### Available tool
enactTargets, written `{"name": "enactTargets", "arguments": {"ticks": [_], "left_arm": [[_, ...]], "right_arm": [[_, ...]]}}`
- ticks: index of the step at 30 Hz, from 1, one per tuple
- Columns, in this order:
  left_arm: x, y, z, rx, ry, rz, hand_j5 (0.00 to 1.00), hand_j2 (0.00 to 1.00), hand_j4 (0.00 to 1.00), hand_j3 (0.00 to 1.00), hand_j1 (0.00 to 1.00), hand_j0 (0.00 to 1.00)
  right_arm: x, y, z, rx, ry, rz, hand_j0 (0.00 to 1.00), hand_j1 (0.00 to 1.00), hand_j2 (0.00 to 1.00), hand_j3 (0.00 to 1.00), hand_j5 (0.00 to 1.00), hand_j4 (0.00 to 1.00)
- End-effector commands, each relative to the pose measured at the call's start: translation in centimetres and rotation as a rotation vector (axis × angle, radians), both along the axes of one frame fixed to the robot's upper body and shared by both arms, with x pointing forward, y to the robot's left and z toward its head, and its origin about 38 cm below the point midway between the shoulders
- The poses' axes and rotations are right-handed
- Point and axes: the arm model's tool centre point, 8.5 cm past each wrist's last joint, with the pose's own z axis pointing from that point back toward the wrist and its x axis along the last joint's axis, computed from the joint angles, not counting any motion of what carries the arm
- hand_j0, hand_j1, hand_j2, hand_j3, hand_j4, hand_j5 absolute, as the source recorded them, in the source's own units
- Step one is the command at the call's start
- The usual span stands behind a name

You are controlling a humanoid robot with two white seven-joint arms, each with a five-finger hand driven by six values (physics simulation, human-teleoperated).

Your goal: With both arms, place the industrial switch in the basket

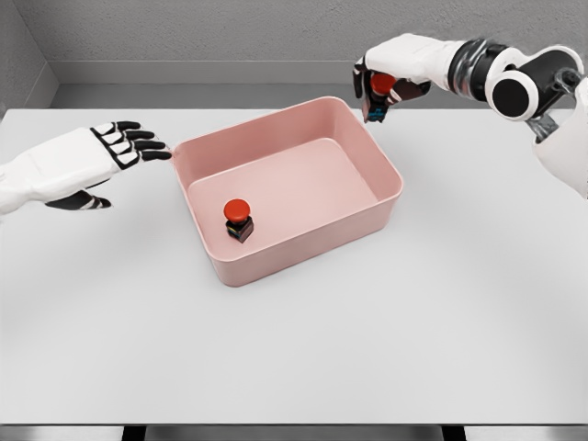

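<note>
Seen from above a pink basket (379,180): one red-capped switch (238,220) inside near its front wall, another switch (380,95) clutched by right hand (386,78) above its far corner, left hand (110,149) open beside its rim; judged small, rigid, light, best pinched by the dark base.

Pink basket (390,188), red-capped black switch (239,220), white table (367,349)

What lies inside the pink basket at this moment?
One switch with a red button stands on the floor of the basket, near its front-left wall. The rest of the floor shows bare. A second switch is outside, held by the right hand above the far corner.
</note>
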Motion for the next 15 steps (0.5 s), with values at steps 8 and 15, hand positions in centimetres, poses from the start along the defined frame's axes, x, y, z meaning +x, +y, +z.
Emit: {"name": "enactTargets", "arguments": {"ticks": [8,15], "left_arm": [[-0.1,0.7,1.7,0.007,-0.036,0.011,1.00,1.00,1.00,1.00,1.00,1.00],[-0.1,0.8,1.7,0.007,-0.035,0.012,1.00,1.00,1.00,1.00,1.00,1.00]], "right_arm": [[-1.7,5.4,-2.2,-0.011,0.031,0.126,0.47,0.47,0.47,0.47,0.47,0.47],[-2.5,8.1,-5.0,-0.018,0.066,0.164,0.47,0.47,0.47,0.47,0.47,0.47]]}}
